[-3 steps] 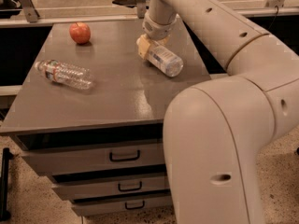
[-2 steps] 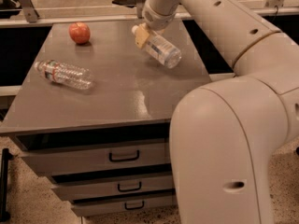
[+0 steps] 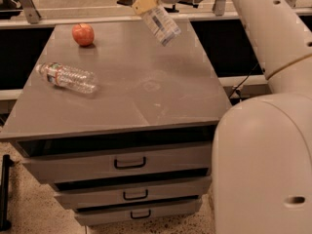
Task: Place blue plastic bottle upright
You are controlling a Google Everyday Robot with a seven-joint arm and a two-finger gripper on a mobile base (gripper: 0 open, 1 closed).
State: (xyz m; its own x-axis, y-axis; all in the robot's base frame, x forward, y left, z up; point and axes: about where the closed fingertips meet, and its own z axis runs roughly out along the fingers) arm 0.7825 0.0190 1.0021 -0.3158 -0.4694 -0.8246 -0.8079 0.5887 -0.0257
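Note:
The blue plastic bottle (image 3: 161, 22) is a smooth clear bottle with a pale blue-and-white label. It hangs tilted in the air above the back of the grey table top (image 3: 146, 87), its base pointing down and to the right. My gripper (image 3: 145, 0) is at the top middle of the camera view, shut on the bottle's upper end with its tan fingers (image 3: 144, 3). The bottle's cap shows just past the gripper's fingers.
A ribbed clear bottle (image 3: 68, 77) with a red-and-dark band lies on its side at the left. A red apple (image 3: 83, 34) sits at the back left. The cabinet has drawers (image 3: 130, 164) below. My arm's white body (image 3: 263, 145) fills the right.
The gripper has lifted the blue plastic bottle off the table and raised it up and back; the bottle now hangs tilted in the air. The ribbed bottle and apple have not moved.

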